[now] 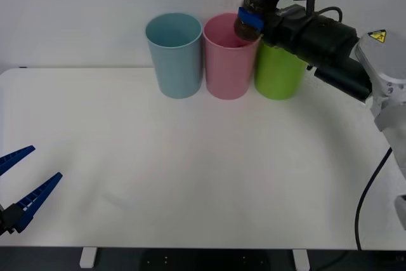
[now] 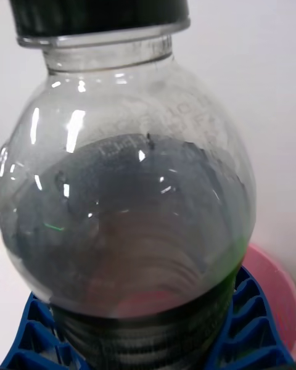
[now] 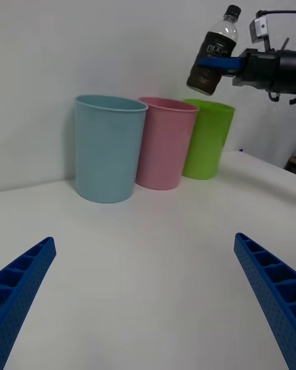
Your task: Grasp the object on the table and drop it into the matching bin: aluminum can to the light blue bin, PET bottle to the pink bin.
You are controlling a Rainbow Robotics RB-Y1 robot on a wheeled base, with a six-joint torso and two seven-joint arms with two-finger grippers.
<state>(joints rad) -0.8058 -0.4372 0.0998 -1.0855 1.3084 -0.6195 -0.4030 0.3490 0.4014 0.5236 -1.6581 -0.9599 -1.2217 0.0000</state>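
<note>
The PET bottle [image 1: 260,6] hangs in the air above the far-right rim of the pink bin [image 1: 228,61], tilted, its black cap pointing up and to the right, clamped around its labelled body by the blue fingers of the right gripper [image 1: 251,19]. In the right wrist view the bottle [image 2: 129,222] shows a dark label below a clear shoulder, with the blue ribbed fingers [image 2: 246,327] pressed on either side of it and a sliver of pink rim beneath. From the left wrist the bottle [image 3: 214,52] is seen well clear of the bin tops, over the gap where the pink bin [image 3: 163,145] meets the lime green bin [image 3: 206,139]. Three bins stand in a row at the table's far edge, touching or nearly so: the light blue bin [image 1: 174,55] on the left, pink in the middle, lime green [image 1: 278,71] on the right, partly hidden behind the right arm. The white table [image 1: 203,176] runs wide and bare before a plain pale wall. The left gripper [image 1: 22,185] hangs still at the near-left corner, its fingers spread apart and holding nothing.
</note>
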